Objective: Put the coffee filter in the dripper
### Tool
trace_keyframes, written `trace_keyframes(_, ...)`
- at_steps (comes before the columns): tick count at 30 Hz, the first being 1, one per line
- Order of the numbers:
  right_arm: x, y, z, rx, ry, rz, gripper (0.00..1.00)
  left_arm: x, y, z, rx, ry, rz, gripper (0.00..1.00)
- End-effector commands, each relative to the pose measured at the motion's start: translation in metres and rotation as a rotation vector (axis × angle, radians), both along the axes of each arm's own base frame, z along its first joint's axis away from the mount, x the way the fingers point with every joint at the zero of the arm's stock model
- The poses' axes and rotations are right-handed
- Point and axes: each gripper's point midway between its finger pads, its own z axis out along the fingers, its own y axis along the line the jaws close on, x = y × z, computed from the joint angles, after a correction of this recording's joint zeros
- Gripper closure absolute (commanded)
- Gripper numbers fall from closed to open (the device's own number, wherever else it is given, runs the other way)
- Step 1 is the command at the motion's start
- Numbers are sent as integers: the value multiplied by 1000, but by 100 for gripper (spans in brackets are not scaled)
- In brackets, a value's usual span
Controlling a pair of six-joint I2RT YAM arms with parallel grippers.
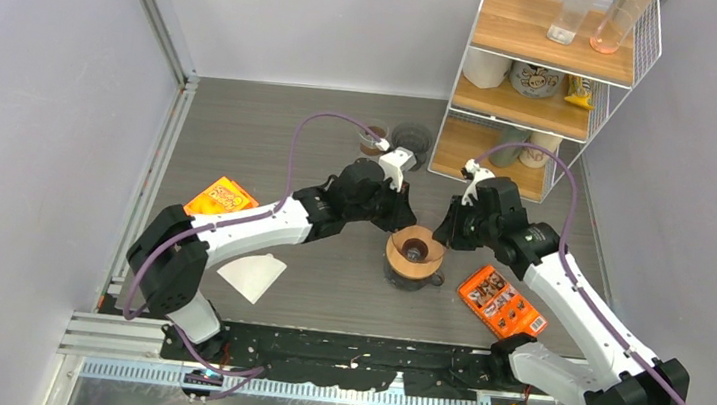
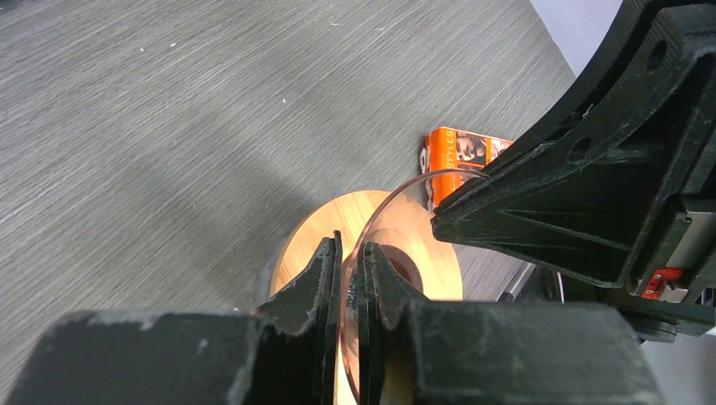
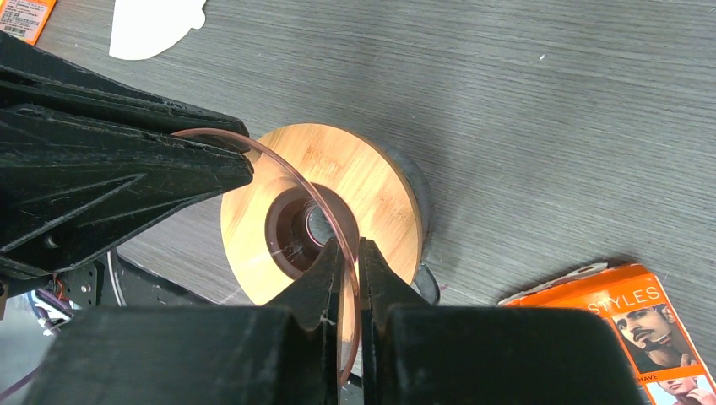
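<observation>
Grip matters here: your left tool (image 2: 348, 261) and right tool (image 3: 353, 253) are each pinched narrow on opposite sides of the rim of the clear dripper (image 3: 279, 169), above the wooden stand (image 3: 380, 194). Keep that rim level and centred over the stand's hole. The coffee filter (image 1: 251, 274) lies flat on the bench (image 1: 325, 290) beside the left arm (image 1: 241, 230), well apart; free the left tool for it.

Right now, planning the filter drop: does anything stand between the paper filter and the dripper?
No object lies on the table between the coffee filter and the dripper, but the left gripper and right gripper both pinch its rim, crowding the opening.
</observation>
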Motion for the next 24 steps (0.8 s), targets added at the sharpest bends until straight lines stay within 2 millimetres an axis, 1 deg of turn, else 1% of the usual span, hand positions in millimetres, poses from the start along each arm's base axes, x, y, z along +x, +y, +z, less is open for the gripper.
trace_keyframes(1, -41, -46, -78, -285, 252, -22, 95, -30, 44, -113, 314, 203, 31, 100)
trace_keyframes(4, -41, -47, -81, -292, 266, -24, 95, -28, 45, -111, 318, 194, 37, 100)
trace_keyframes(7, -38, -45, -79, -286, 253, -24, 95, -28, 46, -106, 309, 182, 39, 100)
trace_keyframes(15, -22, -32, -55, -216, 151, 2, 95, -26, 23, -73, 196, 155, -12, 100)
trace_keyframes(19, -19, -24, -45, -174, 113, 25, 91, -27, 19, -64, 170, 147, -29, 100)
trace_keyframes(24, -14, -18, -38, -147, 90, 41, 88, -26, 14, -55, 155, 136, -42, 100)
